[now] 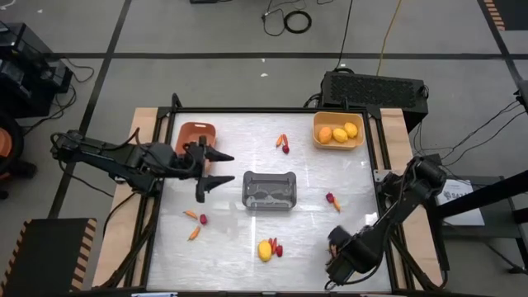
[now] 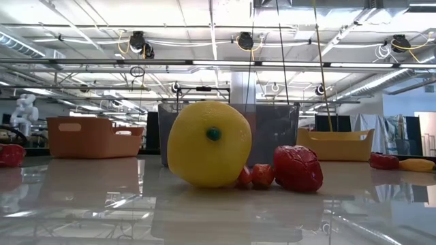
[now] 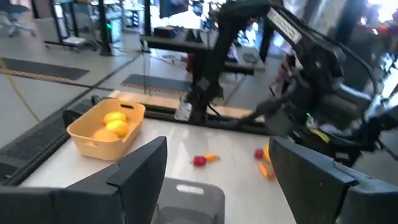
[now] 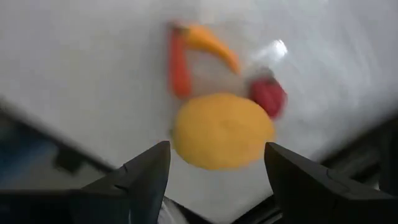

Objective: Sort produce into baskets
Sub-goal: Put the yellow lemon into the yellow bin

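Observation:
A yellow fruit (image 1: 265,249) lies near the table's front edge with red berries (image 1: 277,248) beside it; both loom large in the low view (image 2: 209,144) (image 2: 298,168). My right gripper (image 1: 334,244) is closed on another fruit to the fruit's right. In the right wrist view its fingers (image 4: 217,149) stand apart with that other fruit gripped between them. My left gripper (image 1: 219,169) is open and empty between the orange-brown basket (image 1: 196,137) and the grey basket (image 1: 269,190). The yellow basket (image 1: 338,132) at the far right holds three yellow fruits.
Carrot sticks and a berry (image 1: 196,223) lie at the front left. A carrot and a berry (image 1: 283,144) lie at the far middle. Another berry (image 1: 332,199) lies right of the grey basket. A black box (image 1: 373,89) stands beyond the far edge.

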Available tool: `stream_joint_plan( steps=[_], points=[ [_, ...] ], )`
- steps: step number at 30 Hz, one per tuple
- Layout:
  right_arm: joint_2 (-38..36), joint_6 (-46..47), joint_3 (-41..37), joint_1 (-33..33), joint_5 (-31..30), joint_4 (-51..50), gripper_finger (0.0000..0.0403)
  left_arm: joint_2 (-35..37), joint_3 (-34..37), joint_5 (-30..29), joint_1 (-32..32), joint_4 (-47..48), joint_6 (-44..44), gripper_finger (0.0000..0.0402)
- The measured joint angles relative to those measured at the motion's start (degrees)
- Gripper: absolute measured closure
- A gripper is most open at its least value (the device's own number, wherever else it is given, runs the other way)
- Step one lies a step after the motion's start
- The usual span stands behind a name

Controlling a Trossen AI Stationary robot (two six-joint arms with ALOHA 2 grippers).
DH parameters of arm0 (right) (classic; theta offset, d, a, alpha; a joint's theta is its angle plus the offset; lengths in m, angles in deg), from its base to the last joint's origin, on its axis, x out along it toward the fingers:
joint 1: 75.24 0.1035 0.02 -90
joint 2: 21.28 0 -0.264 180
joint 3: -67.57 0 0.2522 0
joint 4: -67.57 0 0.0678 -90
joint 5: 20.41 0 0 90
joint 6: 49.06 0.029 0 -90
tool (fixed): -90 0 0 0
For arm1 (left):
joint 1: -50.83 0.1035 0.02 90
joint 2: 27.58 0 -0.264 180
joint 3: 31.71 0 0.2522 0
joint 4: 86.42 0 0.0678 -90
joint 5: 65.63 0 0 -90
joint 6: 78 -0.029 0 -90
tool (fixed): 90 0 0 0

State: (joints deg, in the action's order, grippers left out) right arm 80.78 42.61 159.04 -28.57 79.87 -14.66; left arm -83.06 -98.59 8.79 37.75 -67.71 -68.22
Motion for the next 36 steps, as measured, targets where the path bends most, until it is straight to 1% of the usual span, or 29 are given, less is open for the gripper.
stream_joint_plan(
  steps=[2,5,11,15,18,21,24,30,36],
  points=[
    [0.00,-10.60,0.00,-0.44,0.00,0.96,0.0150,0.00,0.00,-1.28,0.36,-1.30,0.39,0.0114],
    [0.00,-26.51,0.00,-0.91,0.39,1.53,0.0150,0.00,-0.02,-1.72,1.24,-2.60,2.10,0.0114],
    [0.00,-57.04,0.00,-0.69,0.60,-1.65,0.0150,0.00,-0.02,-1.92,1.84,-2.83,6.28,0.0114],
    [0.00,-76.68,0.00,0.76,0.57,-2.92,0.0150,0.00,-0.02,-1.91,1.82,-2.79,6.47,0.0114],
    [0.00,-86.00,0.00,2.14,0.57,-2.69,0.0150,0.00,-0.02,-3.09,1.82,-2.85,6.50,0.0114],
    [0.00,-89.86,0.00,3.36,0.57,-2.37,0.0150,0.00,-0.02,-4.28,1.82,-2.84,6.54,0.0114],
    [0.00,-89.97,0.00,4.23,0.57,-1.38,0.0150,0.00,-0.02,-4.45,1.82,-2.81,6.54,0.0114],
    [0.22,-83.10,-2.13,4.45,0.56,3.82,0.0148,-1.20,-0.02,-4.68,1.82,-2.91,6.51,0.0114],
    [0.28,-80.40,-2.36,4.36,-0.15,3.81,0.0137,-3.73,-0.02,-4.71,1.82,-2.96,6.52,0.0114]
  ],
)
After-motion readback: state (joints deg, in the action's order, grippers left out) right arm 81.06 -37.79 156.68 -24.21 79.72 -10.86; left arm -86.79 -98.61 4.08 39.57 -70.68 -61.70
